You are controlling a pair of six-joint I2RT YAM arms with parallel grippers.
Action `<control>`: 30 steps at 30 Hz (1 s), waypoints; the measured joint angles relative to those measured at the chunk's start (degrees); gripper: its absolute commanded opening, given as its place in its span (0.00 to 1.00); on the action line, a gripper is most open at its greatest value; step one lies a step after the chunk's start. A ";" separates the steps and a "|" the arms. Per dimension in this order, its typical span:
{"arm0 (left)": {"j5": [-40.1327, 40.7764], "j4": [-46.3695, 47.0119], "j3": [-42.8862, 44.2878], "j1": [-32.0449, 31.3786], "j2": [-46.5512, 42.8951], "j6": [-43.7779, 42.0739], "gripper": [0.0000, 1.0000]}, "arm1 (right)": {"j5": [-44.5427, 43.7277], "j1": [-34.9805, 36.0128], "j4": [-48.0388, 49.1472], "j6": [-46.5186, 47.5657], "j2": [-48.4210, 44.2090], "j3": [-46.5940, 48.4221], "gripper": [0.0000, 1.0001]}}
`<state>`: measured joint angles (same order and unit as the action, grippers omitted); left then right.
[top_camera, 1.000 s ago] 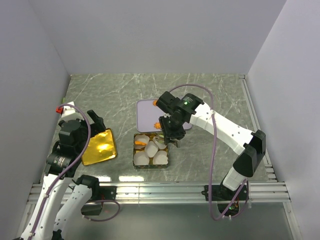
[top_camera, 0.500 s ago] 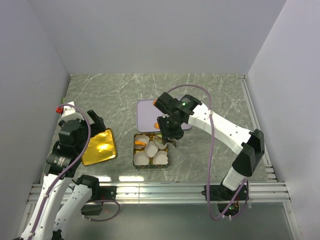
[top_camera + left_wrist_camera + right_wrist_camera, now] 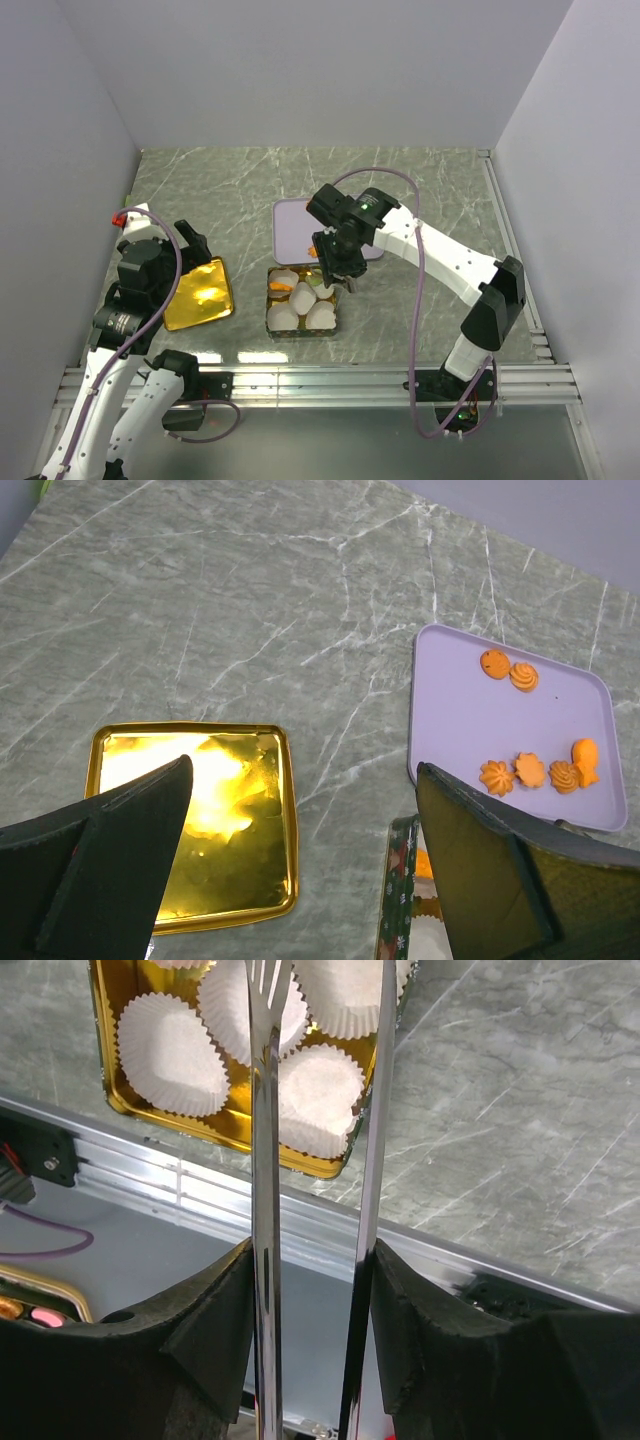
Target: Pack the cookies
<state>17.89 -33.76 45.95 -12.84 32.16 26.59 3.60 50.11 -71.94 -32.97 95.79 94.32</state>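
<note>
Several orange cookies lie on the purple tray, seen in the left wrist view. In the top view one orange cookie and a light-green one rest in the tin among white paper cups. My right gripper hangs over the tin's far right corner, shut on metal tongs. The tong arms stand apart over the cups, and no cookie shows between them. My left gripper is open, with nothing in it, above the gold lid.
The gold lid lies flat to the left of the tin. The purple tray sits just behind the tin. A metal rail runs along the table's near edge, and white walls close in three sides.
My right arm has shifted slightly left over the tin and the tong arms have spread a little. The left arm has not moved.
</note>
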 measured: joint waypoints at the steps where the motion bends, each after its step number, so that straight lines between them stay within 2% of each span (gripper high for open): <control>1: 0.00 0.00 0.00 0.00 0.00 0.00 0.99 | -0.11 0.00 -0.07 0.04 0.28 0.22 0.53; 7: 0.00 -0.02 0.00 0.00 0.35 0.02 0.99 | -0.90 0.00 -1.66 0.24 1.29 2.71 0.53; 14: 0.00 0.00 0.00 0.00 0.33 0.02 0.99 | -1.97 0.00 -4.37 0.70 3.32 14.23 0.53; 19: 0.00 0.00 0.00 0.00 0.33 0.02 0.99 | -2.73 -0.50 -4.39 1.42 5.90 18.36 0.53; 30: 0.00 0.00 0.00 0.00 0.33 0.02 0.99 | -3.15 -8.13 -5.29 3.10 13.57 22.05 0.53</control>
<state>17.89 -33.76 45.95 -12.84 32.49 26.61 0.45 41.98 -77.23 -29.87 109.36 116.38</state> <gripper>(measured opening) 0.995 0.532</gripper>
